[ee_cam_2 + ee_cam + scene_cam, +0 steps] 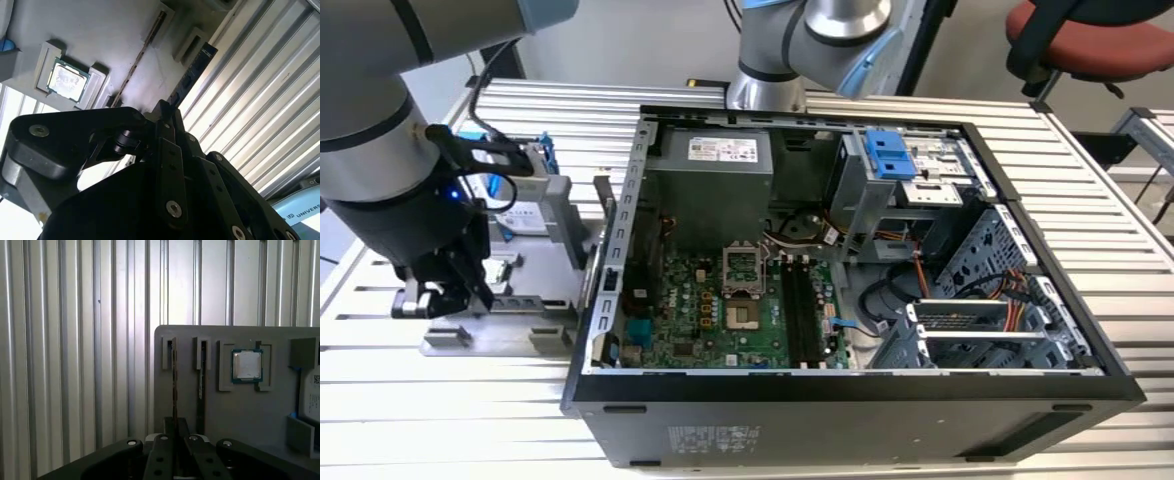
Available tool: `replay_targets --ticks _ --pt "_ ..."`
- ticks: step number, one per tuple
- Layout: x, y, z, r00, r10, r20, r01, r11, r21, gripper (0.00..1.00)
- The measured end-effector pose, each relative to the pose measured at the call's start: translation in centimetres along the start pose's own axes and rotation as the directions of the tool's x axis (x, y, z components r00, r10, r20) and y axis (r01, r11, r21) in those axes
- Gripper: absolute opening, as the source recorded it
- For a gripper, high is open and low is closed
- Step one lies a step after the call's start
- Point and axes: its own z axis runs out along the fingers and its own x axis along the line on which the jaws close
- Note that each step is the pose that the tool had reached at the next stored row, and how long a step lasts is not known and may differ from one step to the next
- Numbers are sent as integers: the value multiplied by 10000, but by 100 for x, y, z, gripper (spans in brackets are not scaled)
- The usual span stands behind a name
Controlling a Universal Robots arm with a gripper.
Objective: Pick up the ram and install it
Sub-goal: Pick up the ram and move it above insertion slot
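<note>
Currently: my end effector [175, 426] pinched narrow on the ram [174, 385], a dark stick held on edge above a slot of the grey holder [240, 410], on the ribbed table [75, 340] beside the open computer case [854, 400].

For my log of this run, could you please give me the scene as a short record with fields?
gripper: around the middle of the ram
ram: on edge above a slot of the grey holder, not yet installed
next slot: second stick
holder also carries: processor chip
computer case: open, motherboard exposed
</note>
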Motion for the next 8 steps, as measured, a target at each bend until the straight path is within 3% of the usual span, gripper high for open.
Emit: replay_targets --ticks 8 --pt "-3 1 -137 10000 0 0 0 10000 0 0"
